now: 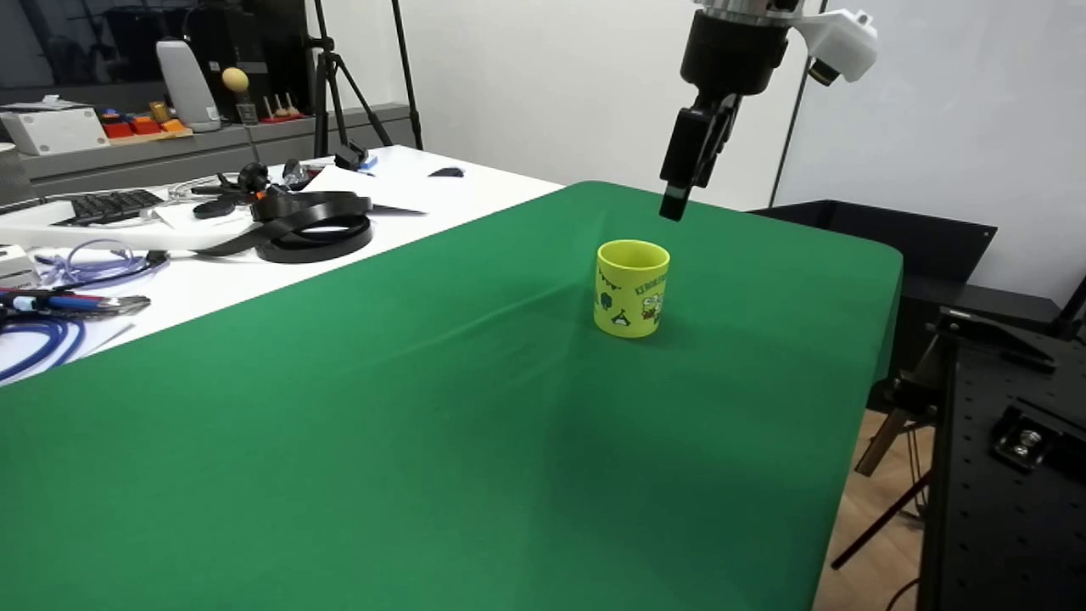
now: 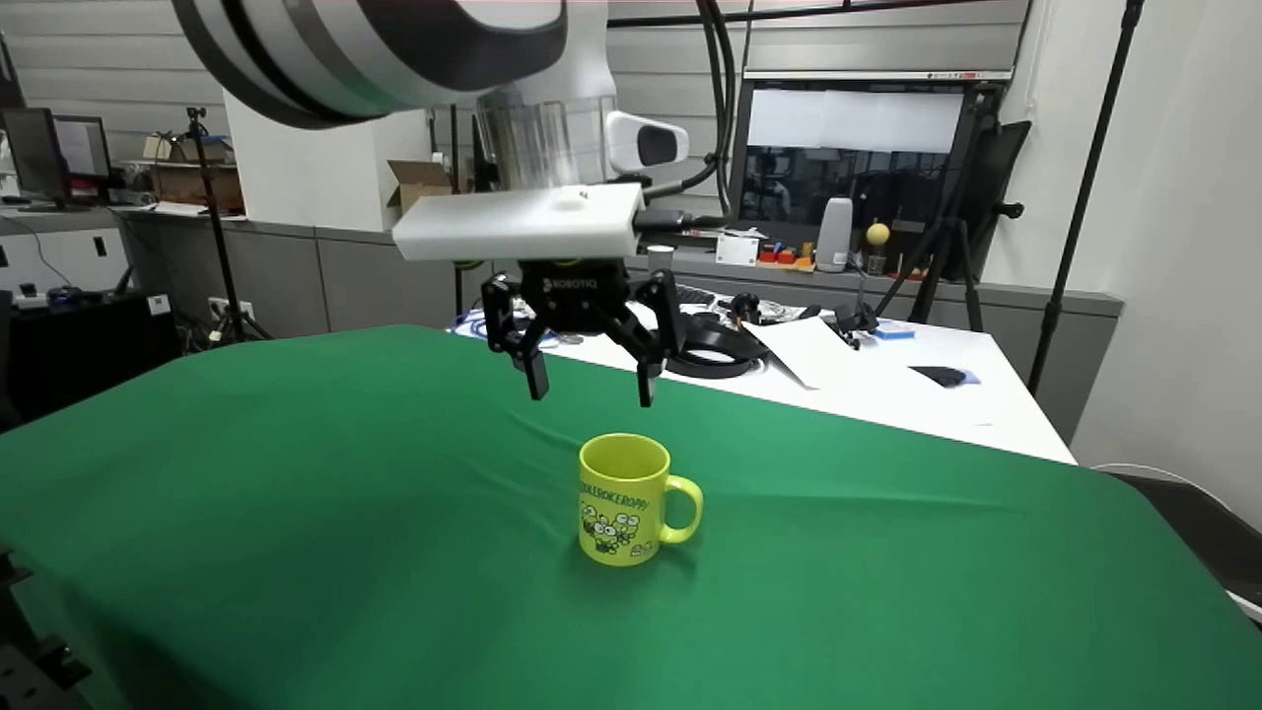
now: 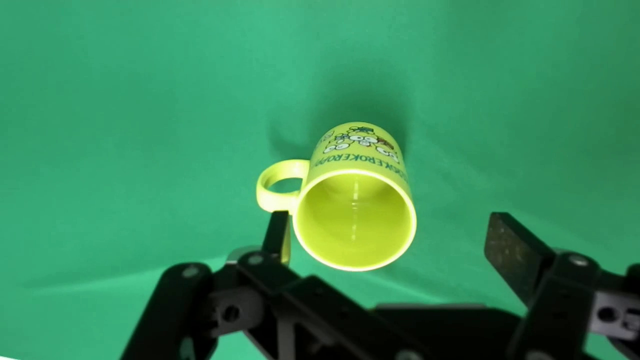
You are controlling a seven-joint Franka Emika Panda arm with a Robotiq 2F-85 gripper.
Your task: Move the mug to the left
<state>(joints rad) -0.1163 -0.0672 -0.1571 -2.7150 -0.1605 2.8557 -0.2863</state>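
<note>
The yellow-green mug [image 1: 629,293] stands upright on the green cloth, with dark print on its side. Its handle is hidden there, but it shows at the right of the mug [image 2: 621,508] in an exterior view. My gripper [image 2: 592,398] is open and empty, apart from the mug and above it. It also hangs above the cloth in an exterior view [image 1: 674,206]. In the wrist view the mug [image 3: 360,150] appears between the open fingers of the gripper [image 3: 391,216], with its opening facing the camera. The mug's handle lies beyond the left fingertip there.
The green cloth [image 1: 382,441] covers the table. A white table [image 2: 887,394] adjoins it with black straps [image 1: 318,229], cables, a keyboard [image 1: 110,205] and pens. A black perforated bench [image 1: 1010,501] stands beside the cloth's edge in an exterior view.
</note>
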